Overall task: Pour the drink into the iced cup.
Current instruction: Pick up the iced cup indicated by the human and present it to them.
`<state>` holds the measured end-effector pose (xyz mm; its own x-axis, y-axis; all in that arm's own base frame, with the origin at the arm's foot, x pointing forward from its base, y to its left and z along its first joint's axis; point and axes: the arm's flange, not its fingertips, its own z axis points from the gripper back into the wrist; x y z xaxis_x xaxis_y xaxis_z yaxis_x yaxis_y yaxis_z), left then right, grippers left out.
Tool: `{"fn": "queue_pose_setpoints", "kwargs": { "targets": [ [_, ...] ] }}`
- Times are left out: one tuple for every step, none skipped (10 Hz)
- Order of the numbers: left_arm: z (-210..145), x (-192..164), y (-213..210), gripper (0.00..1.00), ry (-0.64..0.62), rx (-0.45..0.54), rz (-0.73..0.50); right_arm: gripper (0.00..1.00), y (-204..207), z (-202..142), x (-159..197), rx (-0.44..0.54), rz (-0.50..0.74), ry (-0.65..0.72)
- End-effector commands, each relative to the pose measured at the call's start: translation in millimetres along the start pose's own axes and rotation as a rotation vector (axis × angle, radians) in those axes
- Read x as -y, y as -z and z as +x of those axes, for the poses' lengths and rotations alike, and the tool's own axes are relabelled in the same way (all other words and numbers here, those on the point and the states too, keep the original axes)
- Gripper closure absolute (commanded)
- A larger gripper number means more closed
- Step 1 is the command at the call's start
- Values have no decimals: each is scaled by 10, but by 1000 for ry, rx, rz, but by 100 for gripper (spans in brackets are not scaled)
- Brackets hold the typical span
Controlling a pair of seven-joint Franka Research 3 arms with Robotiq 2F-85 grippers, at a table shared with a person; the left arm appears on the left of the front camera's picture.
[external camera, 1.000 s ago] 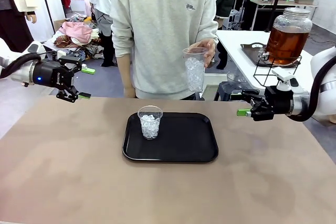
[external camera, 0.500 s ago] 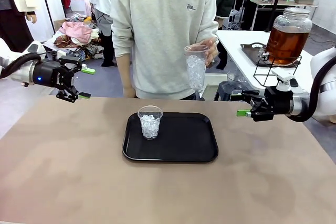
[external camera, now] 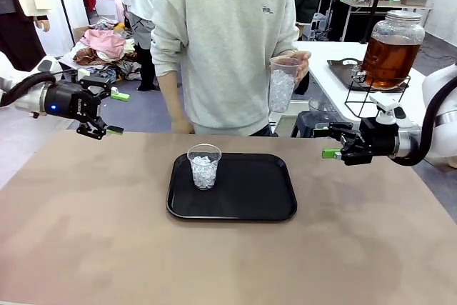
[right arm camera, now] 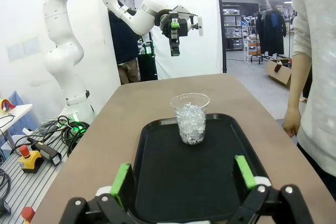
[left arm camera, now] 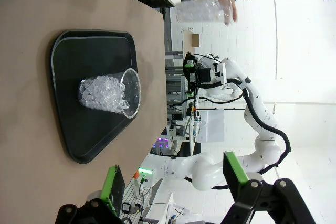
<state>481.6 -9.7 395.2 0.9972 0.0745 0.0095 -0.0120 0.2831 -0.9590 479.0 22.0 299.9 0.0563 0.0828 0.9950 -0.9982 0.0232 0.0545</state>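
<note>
Drink (external camera: 389,58) — amber, inside the glass dispenser jar (external camera: 400,30) — stood on the side table (external camera: 325,82) at the far right, just behind the right gripper (external camera: 329,142), which hung empty with its jaws apart. The left gripper (external camera: 116,113), likewise spread and empty, was well apart from it. The person's hand (external camera: 300,63) held an iced cup (external camera: 281,85) between jar and tray (external camera: 264,201) — nearer the tray.

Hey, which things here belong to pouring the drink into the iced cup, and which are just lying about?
For the job: drink in the glass dispenser jar; tall iced cup in the person's hand; short iced cup on the black tray.
Lying about: pile of clothes; dark tray beside the jar.
</note>
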Motion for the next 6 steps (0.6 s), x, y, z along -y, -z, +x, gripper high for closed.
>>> {"fn": "queue_pose_setpoints", "kwargs": {
  "targets": [
    [-4,5,-3,0,1,-1,0,0,7,22,11,-1,-2,-5],
    [-4,5,-3,0,1,-1,0,0,7,22,11,-1,-2,-5],
    [-4,5,-3,0,1,-1,0,0,7,22,11,-1,-2,-5],
    [-4,5,-3,0,1,-1,0,0,7,22,11,-1,-2,-5],
    [-4,5,-3,0,1,-1,0,0,7,22,11,-1,-2,-5],
    [-4,5,-3,0,1,-1,0,0,7,22,11,-1,-2,-5]
  ]
}}
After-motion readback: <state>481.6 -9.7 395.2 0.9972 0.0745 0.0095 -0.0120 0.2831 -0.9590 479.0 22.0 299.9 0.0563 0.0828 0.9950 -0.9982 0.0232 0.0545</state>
